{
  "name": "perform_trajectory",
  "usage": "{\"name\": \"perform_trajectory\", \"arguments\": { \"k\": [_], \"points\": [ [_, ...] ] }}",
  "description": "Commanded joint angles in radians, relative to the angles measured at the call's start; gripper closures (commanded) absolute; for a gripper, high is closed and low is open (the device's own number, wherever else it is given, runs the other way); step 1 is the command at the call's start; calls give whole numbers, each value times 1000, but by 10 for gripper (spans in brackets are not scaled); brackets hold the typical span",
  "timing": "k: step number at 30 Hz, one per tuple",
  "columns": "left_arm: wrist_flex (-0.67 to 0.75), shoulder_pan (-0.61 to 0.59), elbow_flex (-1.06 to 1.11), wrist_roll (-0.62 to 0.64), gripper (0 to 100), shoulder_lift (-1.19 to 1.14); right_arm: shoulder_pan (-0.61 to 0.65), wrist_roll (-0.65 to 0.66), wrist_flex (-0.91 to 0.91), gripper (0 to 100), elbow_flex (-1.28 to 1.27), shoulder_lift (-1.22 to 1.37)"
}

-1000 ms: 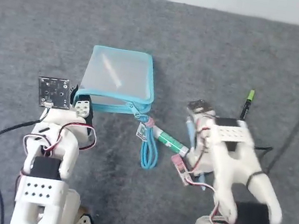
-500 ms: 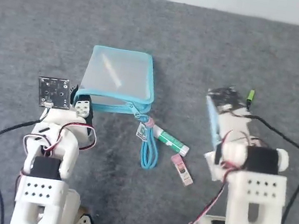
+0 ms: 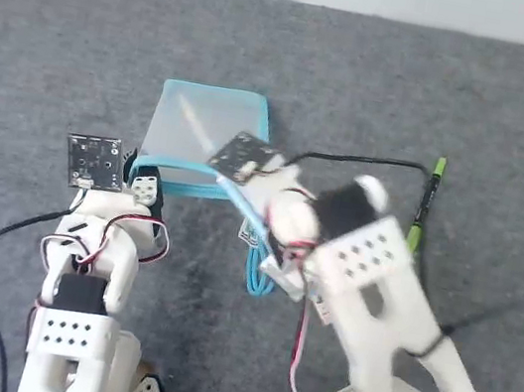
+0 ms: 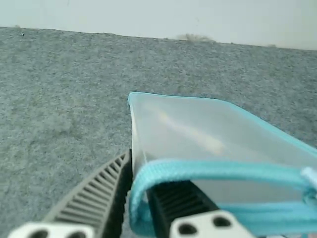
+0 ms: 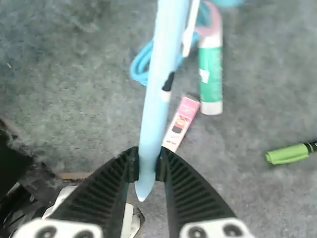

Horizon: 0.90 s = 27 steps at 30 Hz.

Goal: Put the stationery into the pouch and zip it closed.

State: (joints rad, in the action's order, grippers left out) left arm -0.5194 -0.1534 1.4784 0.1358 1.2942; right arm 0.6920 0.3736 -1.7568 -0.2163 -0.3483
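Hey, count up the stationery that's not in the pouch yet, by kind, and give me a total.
Pens: 2, a light blue pen clamped in the right gripper and a black pen with a green cap lying loose.
Glue sticks: 1, green and white.
Small flat pink piece, likely an eraser: 1.
Total: 4 outside the translucent blue-edged pouch.

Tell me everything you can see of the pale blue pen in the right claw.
The pale blue pen is a slim, smooth, plastic-looking barrel with a small dark mark midway and a rounded end. The right claw is shut on it near that end, which pokes out behind the grip. It seems held clear of the grey mat, its far end pointing past the blue cord loop toward the pouch.
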Motion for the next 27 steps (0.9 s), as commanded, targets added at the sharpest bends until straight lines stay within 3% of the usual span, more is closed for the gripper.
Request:
{"name": "perform_trajectory", "arguments": {
  "k": [1, 14, 27],
  "points": [
    [61, 0, -10, -18, 988, 6, 51, -14, -41, 991, 77, -1],
    [68, 3, -10, -18, 988, 6, 61, -18, -38, 991, 101, 127],
    [52, 190, 28, -118, 988, 11, -71, -63, -41, 991, 356, 344]
  ]
}}
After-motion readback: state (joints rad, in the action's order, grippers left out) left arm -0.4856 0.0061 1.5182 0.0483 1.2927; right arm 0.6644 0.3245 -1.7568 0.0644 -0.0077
